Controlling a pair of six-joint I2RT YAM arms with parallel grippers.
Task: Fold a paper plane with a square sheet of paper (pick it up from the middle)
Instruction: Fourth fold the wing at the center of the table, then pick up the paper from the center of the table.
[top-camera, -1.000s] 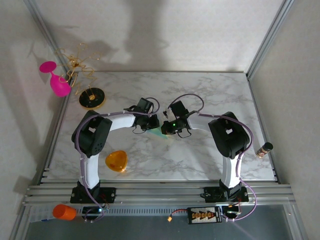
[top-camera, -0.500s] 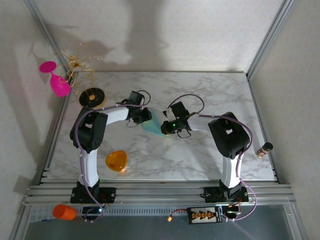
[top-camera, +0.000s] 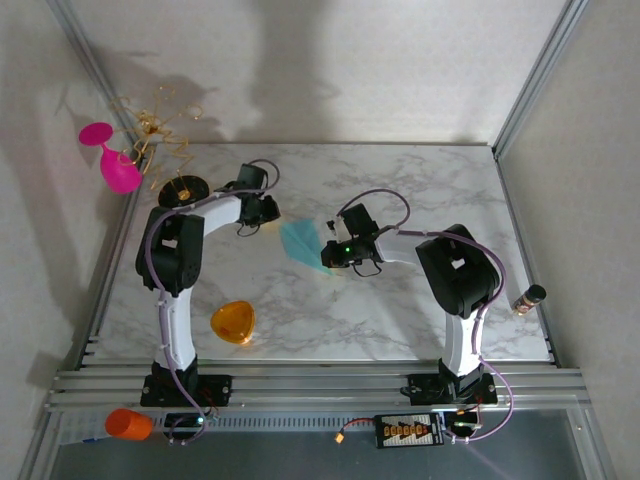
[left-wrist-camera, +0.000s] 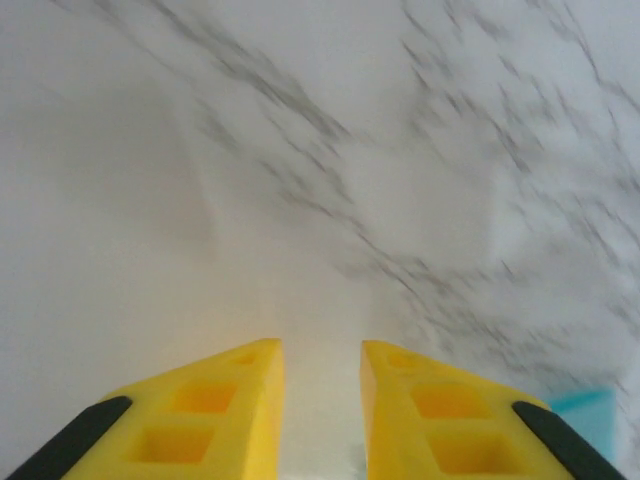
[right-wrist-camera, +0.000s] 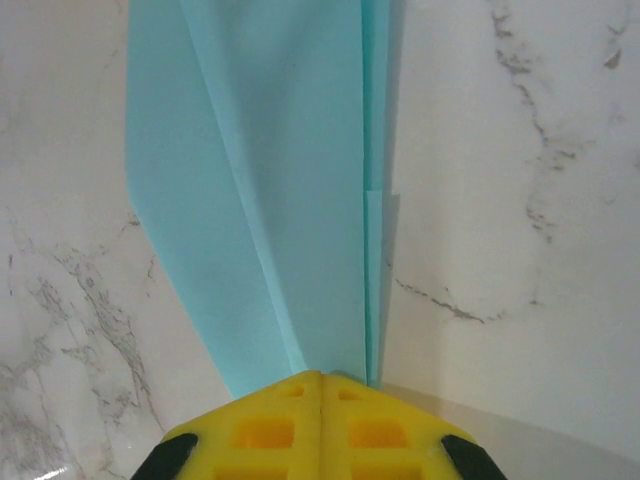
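The square sheet of paper is now a folded teal paper plane (top-camera: 300, 240), lying on the marble table (top-camera: 420, 180) near its middle. In the right wrist view the paper plane (right-wrist-camera: 270, 200) runs straight up from my right gripper (right-wrist-camera: 322, 378), whose yellow fingers are shut on its near end beside the centre crease. From above, the right gripper (top-camera: 326, 256) sits at the plane's right end. My left gripper (top-camera: 266, 211) stands apart from the plane, up and to its left. The left gripper (left-wrist-camera: 320, 345) is open over bare marble, with a teal corner of the plane (left-wrist-camera: 588, 408) at the lower right.
An orange rounded-triangle piece (top-camera: 233, 321) lies in front of the left arm. A black disc with a gold wire stand (top-camera: 184, 193) and a pink glass (top-camera: 112, 160) sit at the back left. A small bottle (top-camera: 528, 297) lies at the right edge.
My left gripper has let go of the paper, opened and drawn away to the back left, uncovering the plane. The right gripper has stayed shut on the plane in place.
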